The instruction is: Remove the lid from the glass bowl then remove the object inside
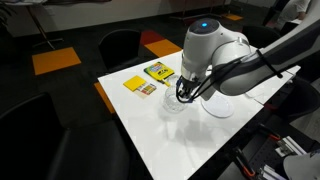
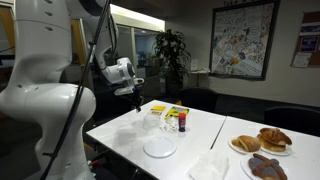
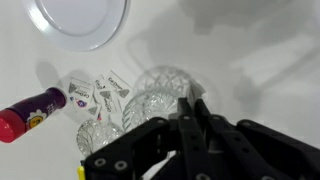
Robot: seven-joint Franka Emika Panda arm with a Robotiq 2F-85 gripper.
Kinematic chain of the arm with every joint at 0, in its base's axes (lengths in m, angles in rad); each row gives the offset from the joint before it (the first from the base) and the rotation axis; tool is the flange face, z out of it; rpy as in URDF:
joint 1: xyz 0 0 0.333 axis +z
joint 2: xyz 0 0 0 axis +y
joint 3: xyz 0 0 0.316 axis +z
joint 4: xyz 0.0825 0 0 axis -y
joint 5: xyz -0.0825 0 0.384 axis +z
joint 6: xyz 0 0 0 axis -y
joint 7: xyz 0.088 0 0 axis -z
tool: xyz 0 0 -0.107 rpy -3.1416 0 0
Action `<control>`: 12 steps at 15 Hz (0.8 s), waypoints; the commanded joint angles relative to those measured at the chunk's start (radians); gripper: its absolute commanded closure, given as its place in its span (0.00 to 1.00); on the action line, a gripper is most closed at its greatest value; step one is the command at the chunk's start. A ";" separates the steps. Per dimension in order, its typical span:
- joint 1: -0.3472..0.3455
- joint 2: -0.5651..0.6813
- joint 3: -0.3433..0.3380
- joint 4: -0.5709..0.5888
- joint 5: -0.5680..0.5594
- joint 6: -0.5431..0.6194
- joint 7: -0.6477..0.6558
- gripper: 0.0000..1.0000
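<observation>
The glass bowl [image 3: 160,92] is small, clear and cut-patterned. It stands on the white table, and shows in both exterior views [image 1: 174,108] [image 2: 155,119]. My gripper [image 3: 195,100] hangs just above the bowl's rim with its fingers nearly closed. It also shows in both exterior views [image 1: 185,92] [image 2: 133,95]. A thin pale sliver shows between the tips; I cannot tell whether it is a held thing. The white round disc [image 3: 80,20] lies flat on the table apart from the bowl [image 1: 218,106] [image 2: 160,148]. What is inside the bowl is not discernible.
More cut-glass pieces [image 3: 100,135] sit beside the bowl. A purple glue stick with a red cap [image 3: 30,110] lies nearby. A crayon box [image 1: 158,70] [image 2: 178,116] and a yellow pad [image 1: 138,85] lie beyond. Plates of pastries [image 2: 262,142] stand at one table end. Chairs surround the table.
</observation>
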 commanded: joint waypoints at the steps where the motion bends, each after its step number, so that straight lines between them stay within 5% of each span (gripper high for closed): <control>1: -0.016 -0.030 0.056 -0.102 -0.026 0.028 0.054 0.98; 2: -0.016 -0.018 0.060 -0.109 -0.040 0.026 0.082 0.91; 3: -0.018 -0.005 0.060 -0.116 -0.052 0.024 0.103 0.68; 5: -0.025 0.015 0.052 -0.130 -0.080 0.025 0.144 0.94; 6: -0.029 0.026 0.050 -0.135 -0.089 0.027 0.157 0.93; 8: -0.037 0.054 0.047 -0.137 -0.096 0.031 0.167 0.62; 12: -0.040 0.050 0.042 -0.135 -0.089 0.011 0.154 0.41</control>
